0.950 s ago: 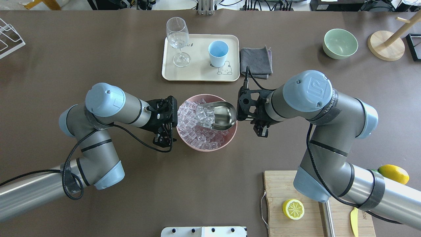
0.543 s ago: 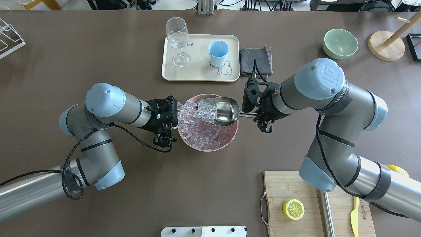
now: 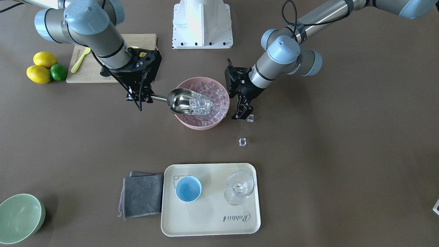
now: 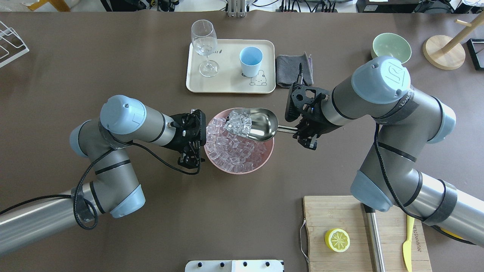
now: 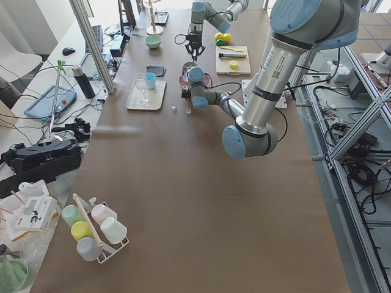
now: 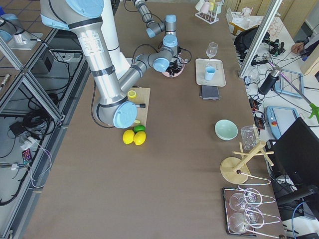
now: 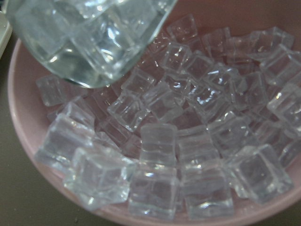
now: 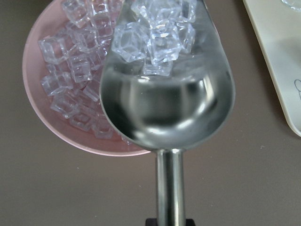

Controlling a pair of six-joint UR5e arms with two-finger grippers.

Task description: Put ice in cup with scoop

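My right gripper (image 4: 302, 133) is shut on the handle of the silver scoop (image 4: 261, 124). The scoop is held above the far right part of the pink bowl (image 4: 242, 170) with several ice cubes (image 4: 238, 124) in its trough. The right wrist view shows the loaded scoop (image 8: 169, 108) over the bowl. The bowl holds many more ice cubes (image 7: 160, 141). My left gripper (image 4: 189, 161) is beside the bowl's left rim, pointing down, and looks open and empty. The light-blue cup (image 4: 250, 60) stands upright on the cream tray (image 4: 227, 85) behind the bowl.
A stemmed glass (image 4: 204, 45) shares the tray, with a grey cloth (image 4: 294, 71) to its right. Two loose ice cubes (image 3: 242, 142) lie on the table near my left gripper. A green bowl (image 4: 391, 45), a wooden stand (image 4: 444, 53) and a cutting board with a lemon half (image 4: 337, 240) are on the right.
My right arm has lifted the loaded scoop a little and still holds it over the bowl. The left arm has barely moved.
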